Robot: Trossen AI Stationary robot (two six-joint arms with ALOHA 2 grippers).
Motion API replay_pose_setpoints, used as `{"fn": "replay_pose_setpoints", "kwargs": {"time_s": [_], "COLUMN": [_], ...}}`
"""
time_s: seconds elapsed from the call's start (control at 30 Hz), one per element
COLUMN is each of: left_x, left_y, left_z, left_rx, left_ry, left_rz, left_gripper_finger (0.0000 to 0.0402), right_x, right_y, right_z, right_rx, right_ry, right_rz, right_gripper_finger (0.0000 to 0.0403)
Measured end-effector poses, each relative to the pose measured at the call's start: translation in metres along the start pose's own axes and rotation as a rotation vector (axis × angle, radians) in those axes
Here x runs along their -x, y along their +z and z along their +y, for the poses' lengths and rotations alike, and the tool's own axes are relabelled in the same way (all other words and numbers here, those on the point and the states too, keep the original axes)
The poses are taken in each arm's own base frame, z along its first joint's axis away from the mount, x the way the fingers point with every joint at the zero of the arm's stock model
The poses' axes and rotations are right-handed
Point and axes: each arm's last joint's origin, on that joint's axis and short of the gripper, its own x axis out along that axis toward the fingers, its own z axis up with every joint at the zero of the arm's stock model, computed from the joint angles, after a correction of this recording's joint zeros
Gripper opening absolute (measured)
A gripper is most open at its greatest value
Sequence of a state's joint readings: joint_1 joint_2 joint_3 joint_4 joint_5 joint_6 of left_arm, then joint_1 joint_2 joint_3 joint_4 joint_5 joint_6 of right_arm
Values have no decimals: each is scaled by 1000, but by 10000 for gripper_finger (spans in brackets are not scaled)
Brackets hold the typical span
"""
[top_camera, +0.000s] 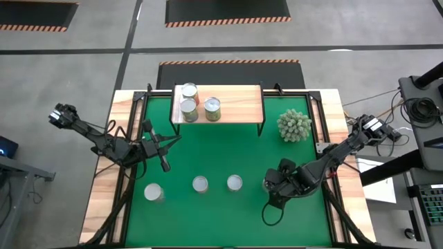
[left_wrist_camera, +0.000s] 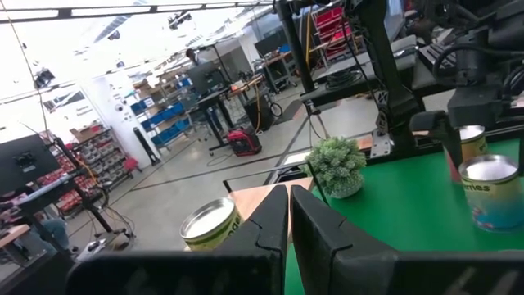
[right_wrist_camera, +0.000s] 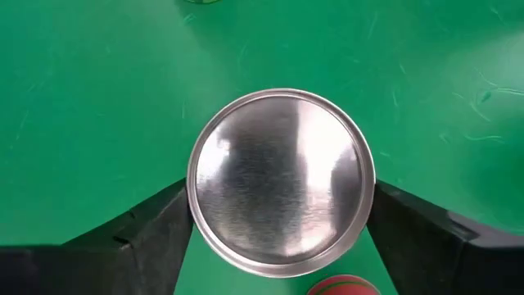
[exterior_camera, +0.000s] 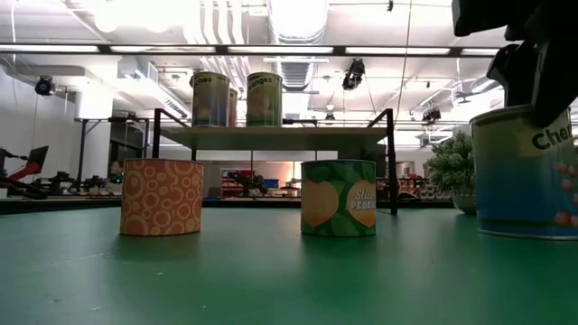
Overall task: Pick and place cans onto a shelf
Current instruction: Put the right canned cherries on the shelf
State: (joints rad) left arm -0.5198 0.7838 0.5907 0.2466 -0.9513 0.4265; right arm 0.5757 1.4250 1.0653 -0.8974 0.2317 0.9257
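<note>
**Right gripper straddling a can, pre-grasp**

Right gripper is down over a can at the near right of the green surface; fingers sit on either side of it, spread roughly to can width. I can't tell whether they're touching yet. I judge this as the pick step: next is close, lift, carry to the shelf w/o knocking what's there.

Left gripper hovers mid-left, fingers nearly together, holding nothing.

Count: 3 cans on shelf, 3 free on surface in a near row, 1 under right gripper, 1 beside it = 8 visible. 1 plant beside shelf.
</note>
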Motion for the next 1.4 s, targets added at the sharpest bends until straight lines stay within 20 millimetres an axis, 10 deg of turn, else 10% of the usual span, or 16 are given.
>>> {"fn": "replay_pose_setpoints", "kwargs": {"time_s": [0.27, 0.7, 1.13, 1.4], "left_x": [0, 0, 0, 0], "left_y": [0, 0, 0, 0], "left_z": [0, 0, 0, 0], "left_rx": [45, 66, 61, 34], "left_ry": [0, 0, 0, 0], "left_rz": [1, 1, 0, 1], "left_gripper_finger": [0, 0, 0, 0], "right_x": [7, 107, 141, 116], "right_y": [5, 94, 181, 210], "right_z": [4, -12, -147, -219], "right_rx": [-18, -144, -263, -254], "right_ry": [28, 99, -164, -220], "right_rz": [-22, -299, -478, -375], "right_gripper_finger": [307, 309, 311, 312]}}
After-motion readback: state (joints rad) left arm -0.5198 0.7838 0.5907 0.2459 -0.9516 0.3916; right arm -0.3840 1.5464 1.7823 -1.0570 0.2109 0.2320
